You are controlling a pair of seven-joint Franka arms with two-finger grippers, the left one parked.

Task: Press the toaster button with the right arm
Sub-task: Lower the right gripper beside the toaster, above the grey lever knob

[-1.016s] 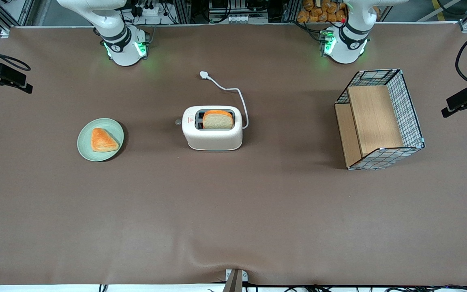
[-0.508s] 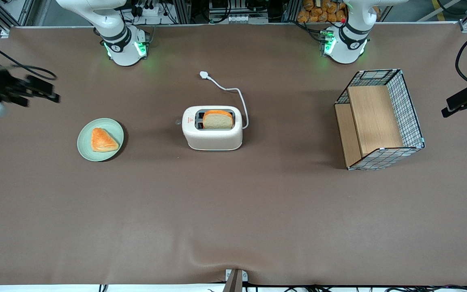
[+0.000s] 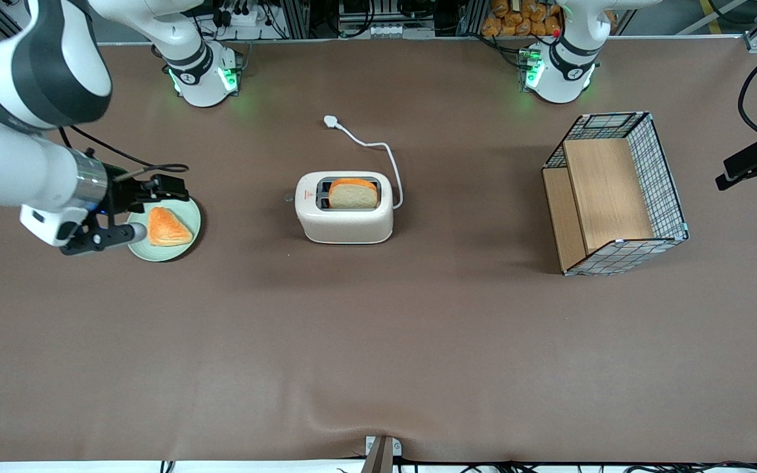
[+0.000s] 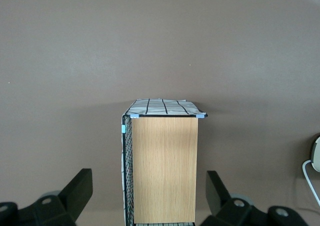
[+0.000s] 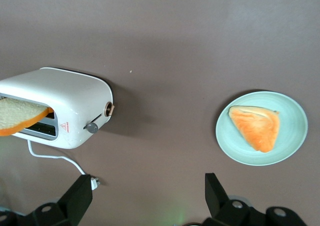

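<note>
1. Front view: you had the right arm [image 3: 17,125] reaching in from the working arm's end of the table, and its gripper [image 3: 147,210] hung over the green plate [image 3: 192,211] with the pastry [image 3: 167,228].
2. Its fingers [image 5: 81,195] stood apart, holding nothing.
3. The toaster [image 3: 344,220] stood mid-table, well apart at the plate's 3 o'clock, with a bread slice [image 3: 353,195] in one slot.
4. The toaster button [image 5: 92,128] jutted from the toaster's narrow 9 o'clock end, facing the plate, untouched.

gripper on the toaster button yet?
Apart. The front view shows the gripper over the green plate, with bare table between it and the toaster. The right wrist view shows the toaster button with nothing on it; fingers open.
</note>
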